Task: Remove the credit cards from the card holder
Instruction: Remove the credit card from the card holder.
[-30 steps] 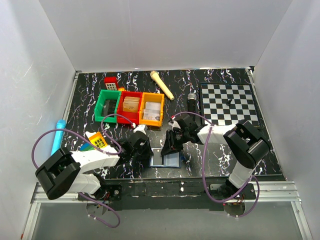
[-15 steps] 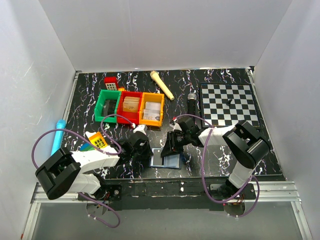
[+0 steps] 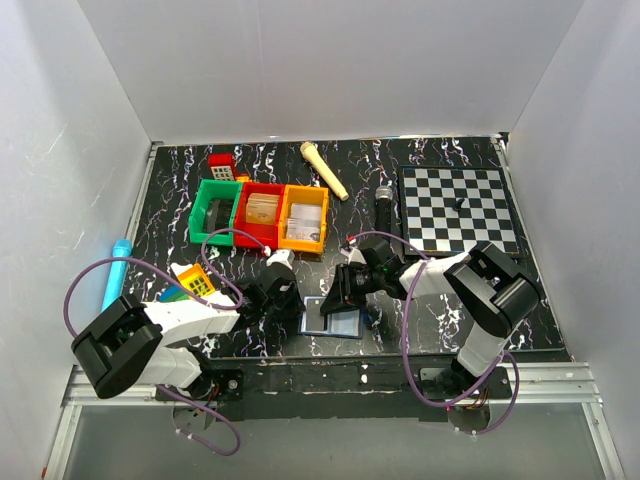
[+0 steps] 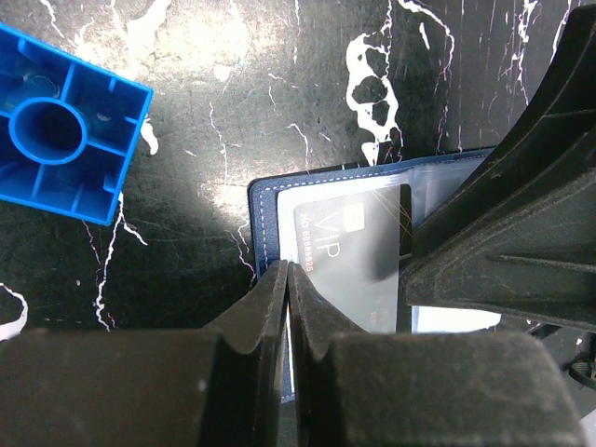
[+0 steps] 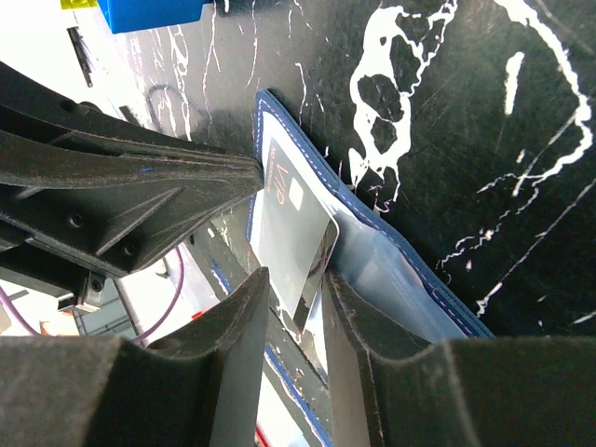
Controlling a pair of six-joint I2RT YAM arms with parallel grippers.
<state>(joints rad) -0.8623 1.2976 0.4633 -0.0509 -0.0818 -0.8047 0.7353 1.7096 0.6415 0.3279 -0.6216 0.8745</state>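
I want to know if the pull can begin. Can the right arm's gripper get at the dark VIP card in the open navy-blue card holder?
Probably yes. The right gripper already has its fingers on either side of the dark VIP card, whose edge sticks out of the open navy-blue card holder. The left gripper, shut, pins the holder's edge and leaves that side free.
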